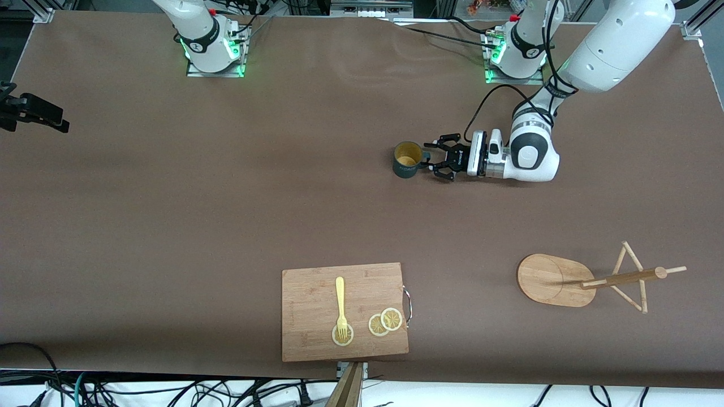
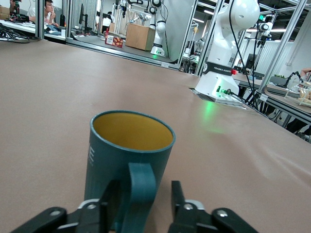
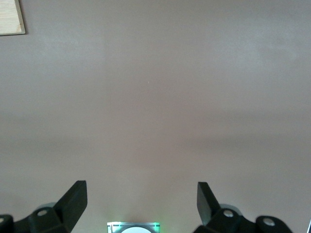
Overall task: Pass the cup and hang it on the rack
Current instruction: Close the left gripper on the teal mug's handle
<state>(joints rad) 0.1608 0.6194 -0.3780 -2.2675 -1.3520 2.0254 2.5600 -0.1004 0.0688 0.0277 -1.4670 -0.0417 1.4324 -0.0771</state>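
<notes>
The dark teal cup [image 1: 408, 159] stands upright on the brown table, its handle turned toward my left gripper [image 1: 426, 156]. The left gripper is low at the table and open, one finger on each side of the handle, not closed on it. The left wrist view shows the cup [image 2: 127, 160] with its yellowish inside, the handle between the left gripper's [image 2: 143, 189] fingers. The bamboo rack [image 1: 622, 278] stands toward the left arm's end, nearer to the front camera than the cup. My right gripper [image 3: 141, 187] is open and empty above bare table.
A wooden cutting board [image 1: 317, 294] with a yellow fork [image 1: 340, 302] and lemon slices [image 1: 384, 322] lies near the front edge. Its corner shows in the right wrist view [image 3: 10, 17]. The right arm's base [image 2: 221, 87] shows past the cup in the left wrist view.
</notes>
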